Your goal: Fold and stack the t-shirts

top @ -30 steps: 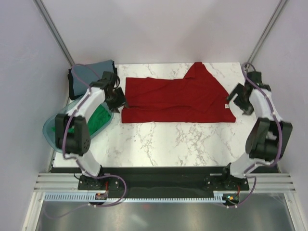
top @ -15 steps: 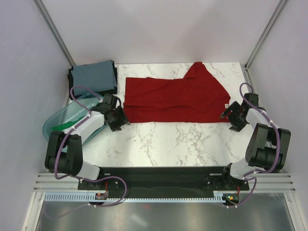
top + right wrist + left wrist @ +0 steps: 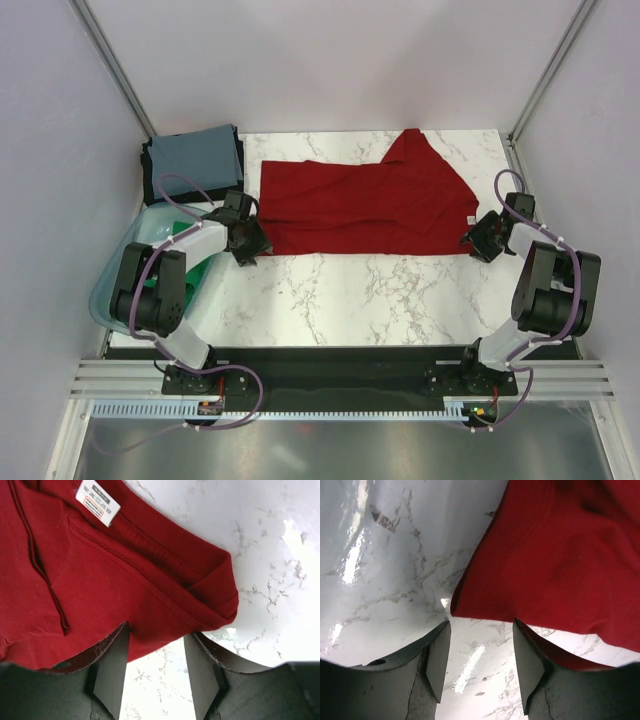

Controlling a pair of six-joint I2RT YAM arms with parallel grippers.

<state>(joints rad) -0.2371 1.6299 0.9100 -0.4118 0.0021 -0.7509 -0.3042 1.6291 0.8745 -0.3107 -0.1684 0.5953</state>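
The dark red t-shirt [image 3: 365,205] lies folded lengthwise across the far half of the marble table, one sleeve pointing to the back. Its white neck label [image 3: 98,501] shows at the right end. My left gripper [image 3: 252,247] is open and low at the shirt's near left corner [image 3: 465,605], holding nothing. My right gripper [image 3: 478,240] is open at the shirt's near right corner [image 3: 220,607], with the hem just between its fingers. A grey-blue folded t-shirt [image 3: 195,158] lies on a dark one at the back left. The green t-shirt [image 3: 165,265] is in the basin.
A translucent teal plastic basin [image 3: 112,270] hangs over the table's left edge beside my left arm. Bare marble [image 3: 370,295] lies in front of the red shirt. Grey walls and metal posts close in the back and sides.
Both grippers have come down and moved in to the red shirt's near corners. The left arm still reaches over the basin. The shirt has not moved.
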